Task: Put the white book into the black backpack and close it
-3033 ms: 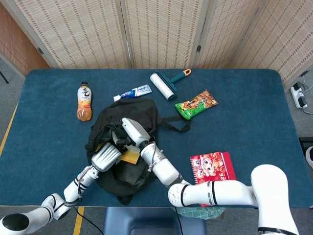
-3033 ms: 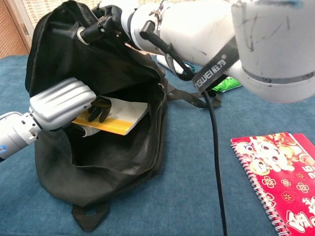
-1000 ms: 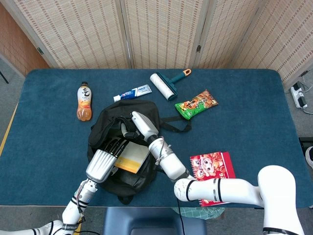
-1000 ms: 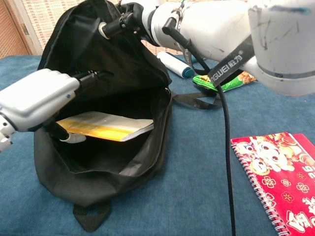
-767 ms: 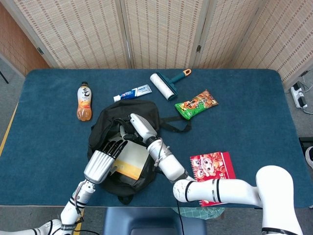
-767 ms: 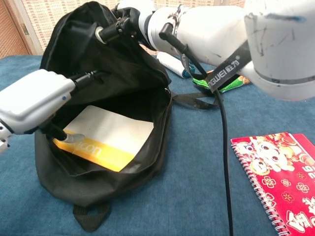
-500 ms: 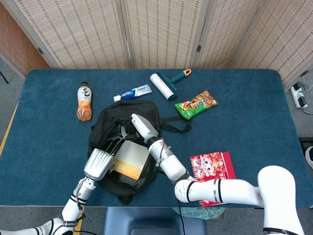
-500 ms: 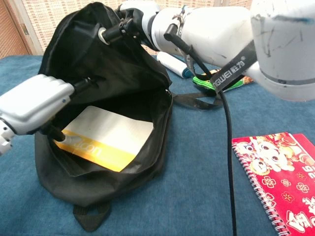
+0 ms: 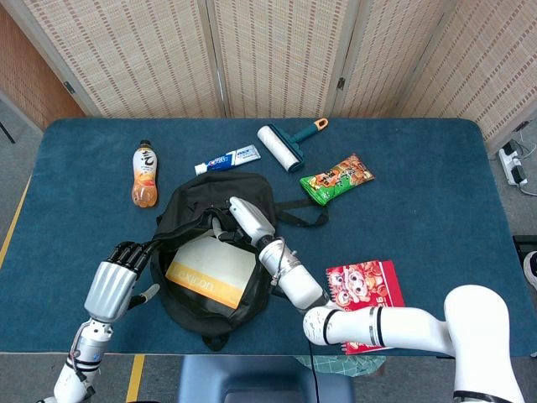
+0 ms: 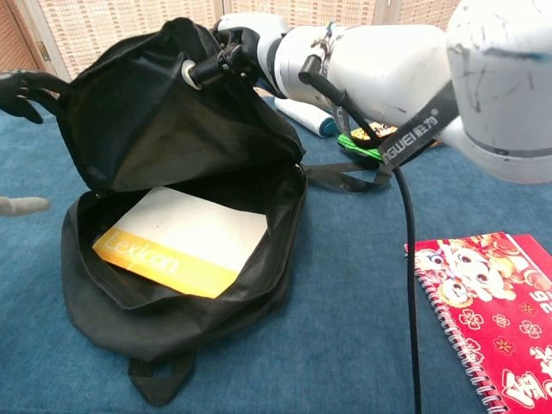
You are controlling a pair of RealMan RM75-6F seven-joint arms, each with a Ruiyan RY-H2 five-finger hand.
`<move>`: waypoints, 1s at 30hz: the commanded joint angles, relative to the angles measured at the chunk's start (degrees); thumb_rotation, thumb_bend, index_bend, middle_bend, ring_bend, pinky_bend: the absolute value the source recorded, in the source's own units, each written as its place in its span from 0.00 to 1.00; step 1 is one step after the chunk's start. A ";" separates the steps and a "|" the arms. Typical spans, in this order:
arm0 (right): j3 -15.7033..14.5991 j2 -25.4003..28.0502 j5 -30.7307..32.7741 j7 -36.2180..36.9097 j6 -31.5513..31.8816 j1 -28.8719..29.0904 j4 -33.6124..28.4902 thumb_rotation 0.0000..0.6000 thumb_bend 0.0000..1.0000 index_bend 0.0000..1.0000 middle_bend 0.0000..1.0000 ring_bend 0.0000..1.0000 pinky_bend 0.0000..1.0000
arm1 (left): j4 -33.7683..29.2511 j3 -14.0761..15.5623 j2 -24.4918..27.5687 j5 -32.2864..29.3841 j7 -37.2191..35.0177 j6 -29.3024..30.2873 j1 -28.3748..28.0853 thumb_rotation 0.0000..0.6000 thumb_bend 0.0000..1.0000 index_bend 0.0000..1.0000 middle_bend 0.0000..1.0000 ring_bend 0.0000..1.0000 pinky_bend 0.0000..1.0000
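Observation:
The black backpack lies open on the blue table, its flap raised. The white book, with a yellow band along one edge, lies flat inside the opening. My right hand grips the top rim of the flap and holds it up. My left hand is outside the bag at its left side, fingers apart, holding nothing. In the chest view only that hand's dark fingertips and thumb tip show at the left edge.
An orange drink bottle, a toothpaste tube, a lint roller and a green snack bag lie behind the backpack. A red spiral notebook lies to its right. A backpack strap trails toward the snack bag.
My left hand let go of the book and drew back out of the backpack to the left. The book dropped flat inside. My right hand kept the flap lifted.

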 commanded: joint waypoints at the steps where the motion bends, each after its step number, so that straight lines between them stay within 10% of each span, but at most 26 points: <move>1: -1.14 0.39 -1.55 0.03 -0.29 -0.71 -0.90 1.00 0.71 0.60 0.40 0.32 0.40 | -1.13 0.06 2.27 -1.78 -1.51 0.20 1.66 1.00 0.00 0.22 0.33 0.34 0.32; 9: -6.79 4.00 -9.16 -0.08 -2.10 -4.47 -5.99 1.00 0.65 0.37 0.32 0.26 0.35 | -1.84 -0.72 4.88 -6.66 -2.79 -0.36 4.61 1.00 0.00 0.23 0.33 0.35 0.32; 13: -11.79 8.81 -13.61 -3.05 -5.76 -5.47 -10.08 0.99 0.29 0.02 0.14 0.14 0.23 | -2.12 -1.38 5.92 -8.85 -2.58 -1.98 5.03 1.00 0.00 0.23 0.33 0.34 0.32; 17: -15.24 12.72 -18.65 -6.65 -3.92 -7.21 -14.08 0.80 0.01 0.00 0.01 0.04 0.13 | -2.19 -2.02 6.59 -10.19 -1.70 -3.45 4.96 1.00 0.00 0.23 0.33 0.34 0.32; 25: -17.16 21.41 -27.08 -1.87 1.50 -14.58 -21.61 0.77 0.00 0.00 0.00 0.03 0.11 | -2.37 -3.51 7.77 -13.58 -0.24 -6.91 4.42 1.00 0.00 0.22 0.33 0.34 0.31; 30: -19.76 25.78 -31.03 -4.81 11.19 -21.22 -22.30 1.00 0.30 0.10 0.12 0.12 0.19 | -1.85 -4.35 7.96 -15.33 0.57 -7.45 4.68 1.00 0.00 0.22 0.33 0.34 0.31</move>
